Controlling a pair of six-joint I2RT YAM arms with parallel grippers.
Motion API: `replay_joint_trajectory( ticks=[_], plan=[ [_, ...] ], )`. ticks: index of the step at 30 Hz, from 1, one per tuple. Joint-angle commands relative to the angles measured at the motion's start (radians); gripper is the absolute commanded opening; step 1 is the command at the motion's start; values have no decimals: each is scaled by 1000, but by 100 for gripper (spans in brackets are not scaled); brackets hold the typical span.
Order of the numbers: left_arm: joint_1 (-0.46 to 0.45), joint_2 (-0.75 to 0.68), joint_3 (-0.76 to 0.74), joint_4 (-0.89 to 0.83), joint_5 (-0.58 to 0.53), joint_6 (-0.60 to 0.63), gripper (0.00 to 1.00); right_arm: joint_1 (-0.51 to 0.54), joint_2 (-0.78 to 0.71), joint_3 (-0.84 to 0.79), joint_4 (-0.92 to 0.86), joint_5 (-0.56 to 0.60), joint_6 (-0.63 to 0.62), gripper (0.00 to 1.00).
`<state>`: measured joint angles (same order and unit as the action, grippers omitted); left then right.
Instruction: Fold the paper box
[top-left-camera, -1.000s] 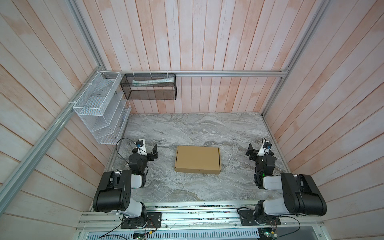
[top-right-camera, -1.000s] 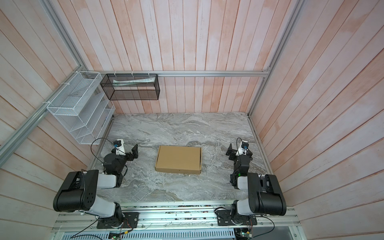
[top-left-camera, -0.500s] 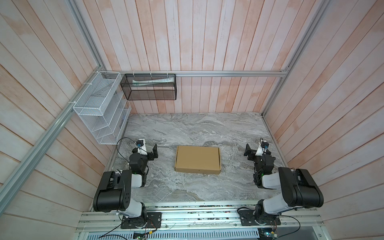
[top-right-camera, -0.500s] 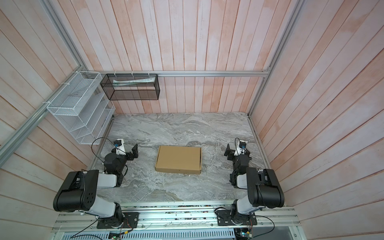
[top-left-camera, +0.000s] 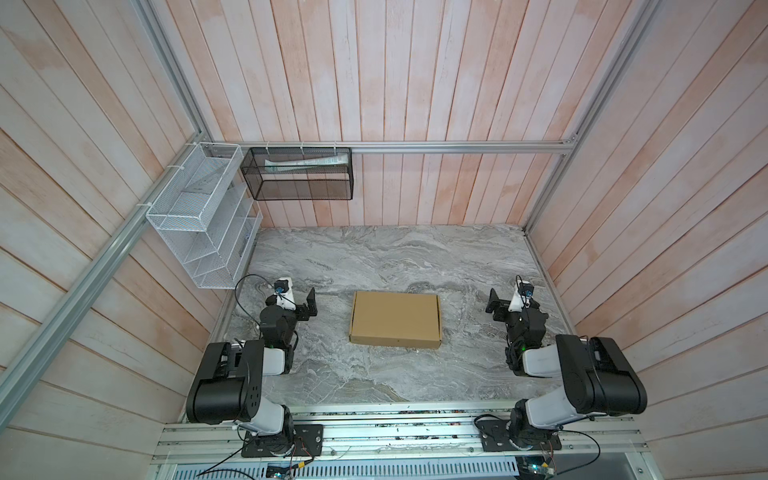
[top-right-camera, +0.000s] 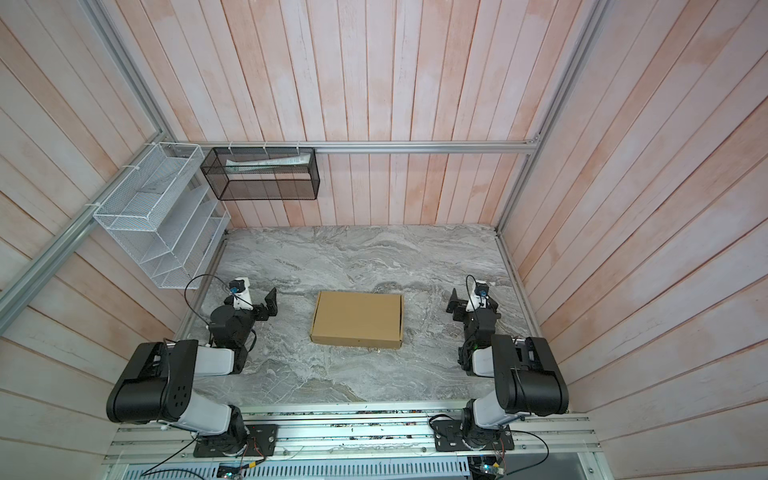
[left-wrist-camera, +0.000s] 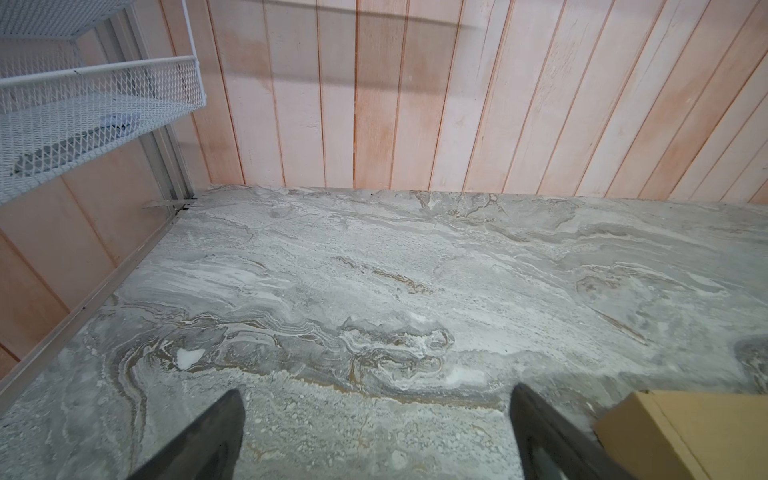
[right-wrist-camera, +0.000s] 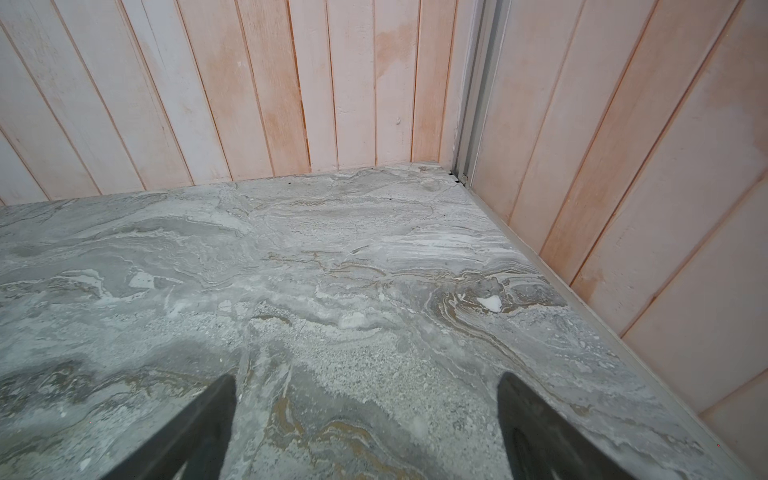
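A shallow tan cardboard paper box (top-left-camera: 395, 319) lay flat in the middle of the grey marbled worktop (top-left-camera: 374, 257). The left tool (top-left-camera: 309, 306) and right tool (top-left-camera: 493, 305) flanked it, apart from it, both spread wide and empty.

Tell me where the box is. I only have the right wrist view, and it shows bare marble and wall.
Observer: The paper box lies flat at the middle of the table, between the two arms. It looks closed, lid down.
Operator: Left gripper on it?
Observer: No. In both top views the left gripper is open and sits apart from the box, to its left. The left wrist view catches only a corner of the box.
Operator: How is mine placed relative to it?
Observer: The right gripper sits to the right of the box in both top views, with bare table between them and no contact.
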<state>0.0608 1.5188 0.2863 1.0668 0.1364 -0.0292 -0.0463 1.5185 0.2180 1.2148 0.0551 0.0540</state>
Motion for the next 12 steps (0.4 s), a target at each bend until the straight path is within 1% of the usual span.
replay_joint_trajectory(
  ticks=[1,12],
  plan=[
    [-4,12,23,-16,-12,16,100,8,-5,19,-6,17,-11,98],
    [0,15,26,-17,11,17,100,12,-3,21,-7,26,-15,98]
  ],
)
